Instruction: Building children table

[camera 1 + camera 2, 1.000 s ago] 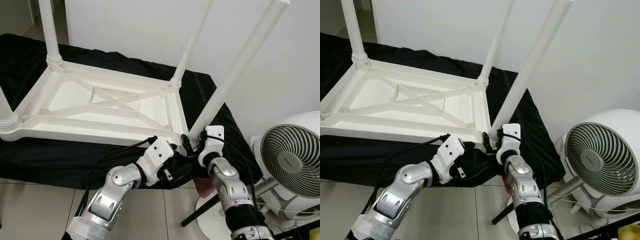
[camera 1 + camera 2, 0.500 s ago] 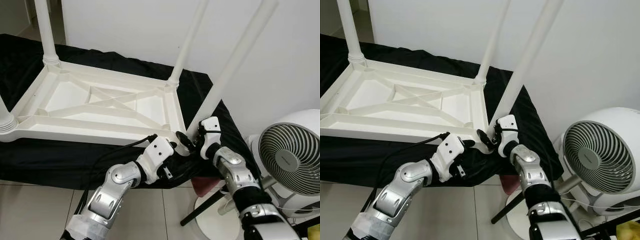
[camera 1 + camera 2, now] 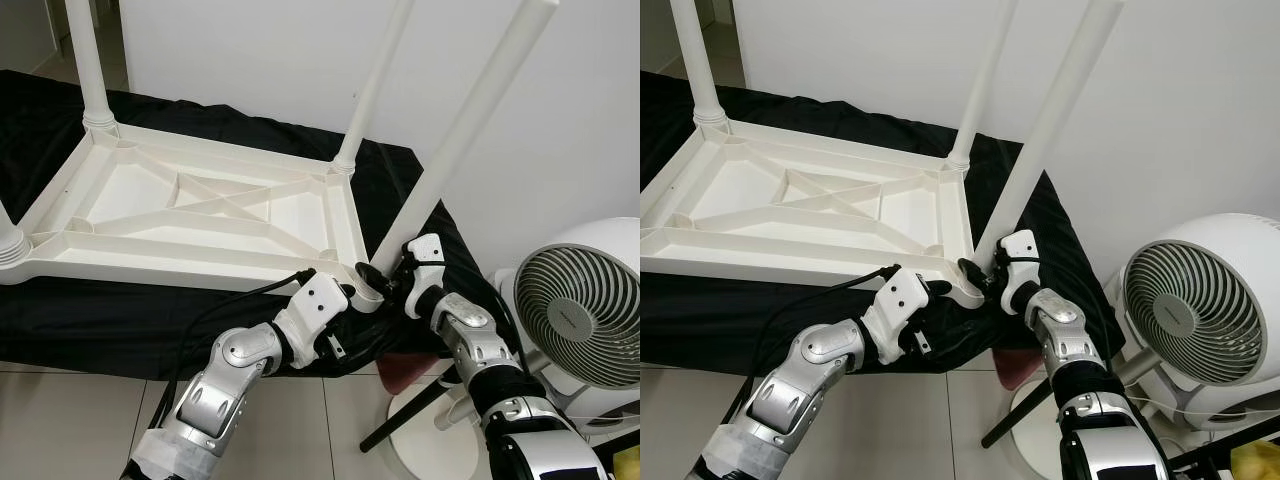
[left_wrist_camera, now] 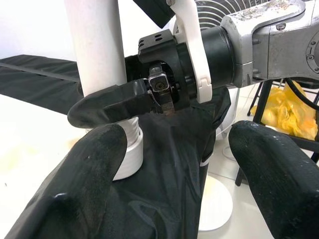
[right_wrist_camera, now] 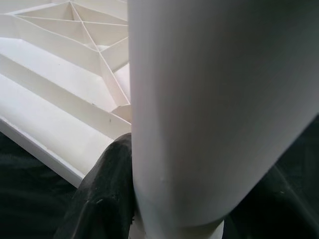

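The white plastic table (image 3: 120, 262) lies upside down on a black cloth, legs pointing up. Its near right leg (image 3: 470, 130) leans away to the right, with its ribbed foot at the table's near right corner. My right gripper (image 3: 385, 283) is shut on that leg just above the corner. In the left wrist view one black finger (image 4: 112, 103) presses on the leg (image 4: 97, 45). In the right wrist view the leg (image 5: 209, 109) runs close past a finger (image 5: 107, 194). My left gripper (image 4: 182, 164) is open, just below the same corner, over the cloth (image 4: 164, 194).
A white fan (image 3: 585, 310) stands on the tiled floor at the right, its round base (image 3: 430, 440) close to my right arm. A reddish object (image 3: 405, 372) lies under the cloth's edge. A white wall is behind. A yellow bag (image 4: 294, 114) sits by the fan.
My right forearm has swung out to the right while its gripper stays at the leg's foot. The leg stands slightly more upright. The left arm has barely moved.
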Controlling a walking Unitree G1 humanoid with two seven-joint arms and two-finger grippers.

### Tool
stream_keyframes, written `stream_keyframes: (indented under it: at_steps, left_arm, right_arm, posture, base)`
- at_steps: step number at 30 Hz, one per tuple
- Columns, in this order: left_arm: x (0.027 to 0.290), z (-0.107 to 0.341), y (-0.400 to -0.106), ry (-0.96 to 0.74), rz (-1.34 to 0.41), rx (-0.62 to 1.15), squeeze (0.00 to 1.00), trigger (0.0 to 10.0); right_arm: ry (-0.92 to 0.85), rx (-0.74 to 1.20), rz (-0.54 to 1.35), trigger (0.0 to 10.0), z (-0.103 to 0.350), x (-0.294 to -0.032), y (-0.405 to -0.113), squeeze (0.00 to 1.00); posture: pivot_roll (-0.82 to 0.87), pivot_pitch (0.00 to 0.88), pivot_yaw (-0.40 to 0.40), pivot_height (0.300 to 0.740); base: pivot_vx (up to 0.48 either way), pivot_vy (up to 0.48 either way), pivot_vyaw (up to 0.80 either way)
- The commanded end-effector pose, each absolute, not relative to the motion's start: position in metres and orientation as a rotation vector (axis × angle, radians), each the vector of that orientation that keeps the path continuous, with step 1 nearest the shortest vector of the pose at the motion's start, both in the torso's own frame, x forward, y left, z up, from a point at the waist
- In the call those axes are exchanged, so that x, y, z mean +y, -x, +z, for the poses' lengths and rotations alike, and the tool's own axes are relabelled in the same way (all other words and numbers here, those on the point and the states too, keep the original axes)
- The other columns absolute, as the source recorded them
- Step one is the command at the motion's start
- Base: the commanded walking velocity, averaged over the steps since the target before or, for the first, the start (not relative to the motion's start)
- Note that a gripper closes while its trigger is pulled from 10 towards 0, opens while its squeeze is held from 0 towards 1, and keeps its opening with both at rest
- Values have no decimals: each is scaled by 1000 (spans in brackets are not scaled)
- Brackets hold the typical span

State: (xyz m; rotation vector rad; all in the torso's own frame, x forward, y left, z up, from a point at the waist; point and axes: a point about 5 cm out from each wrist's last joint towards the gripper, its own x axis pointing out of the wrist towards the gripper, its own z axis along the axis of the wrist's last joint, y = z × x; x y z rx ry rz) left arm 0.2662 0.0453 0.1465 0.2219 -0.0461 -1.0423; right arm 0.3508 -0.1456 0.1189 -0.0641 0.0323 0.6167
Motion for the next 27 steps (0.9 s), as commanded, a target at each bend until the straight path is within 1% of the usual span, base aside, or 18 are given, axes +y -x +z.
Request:
stream_keyframes:
  at_steps: [1, 9, 11, 12, 15, 16, 17, 20, 24, 26, 27]
  left_arm:
    - [40, 151, -267, -212, -1042, -61, 0, 10000]
    - [40, 150, -267, -213, -1043, -60, 0, 10000]
    - [40, 151, -267, -205, -1044, -60, 0, 10000]
    - [40, 151, -267, -205, -1044, -60, 0, 10000]
    - [39, 151, -266, -196, -1048, -59, 0, 10000]
    - [39, 151, -266, -196, -1048, -59, 0, 10000]
    - [39, 150, -266, -199, -1051, -57, 0, 10000]
    - [39, 149, -265, -201, -1053, -52, 0, 10000]
    - [39, 149, -264, -200, -1053, -51, 0, 10000]
    - [38, 149, -264, -197, -1050, -52, 0, 10000]
    - [38, 149, -264, -197, -1050, -52, 0, 10000]
  right_arm:
    - [62, 92, 569, 10000, 106, -148, -346, 0]
    - [16, 83, 477, 10000, 108, -144, -347, 0]
    - [-15, 112, 399, 10000, 102, -140, -344, 0]
    - [-15, 112, 399, 10000, 102, -140, -344, 0]
    - [-55, 148, 253, 10000, 96, -139, -341, 0]
    - [-55, 148, 253, 10000, 96, -139, -341, 0]
    - [-65, 156, 196, 10000, 95, -138, -339, 0]
    - [-107, 162, 52, 10000, 93, -128, -330, 0]
    - [-137, 150, 26, 10000, 94, -123, -327, 0]
    - [-172, 136, 25, 10000, 97, -109, -321, 0]
    - [-172, 136, 25, 10000, 97, -109, -321, 0]
  posture:
    - [123, 0, -212, 740]
    - [119, 0, -207, 740]
    - [115, 0, -202, 740]
    - [115, 0, -202, 740]
    - [111, 5, -200, 740]
    - [111, 5, -200, 740]
    - [111, 5, -200, 740]
    - [111, 9, -203, 740]
    - [118, 9, -212, 740]
    - [122, 10, -216, 740]
    - [122, 10, -216, 740]
  base:
    - [0, 0, 0]
    - [0, 0, 0]
    - [0, 0, 0]
    - [0, 0, 0]
    - [0, 0, 0]
    - [0, 0, 0]
    - [0, 0, 0]
    - [0, 0, 0]
    - [0, 0, 0]
    - [0, 0, 0]
    - [0, 0, 0]
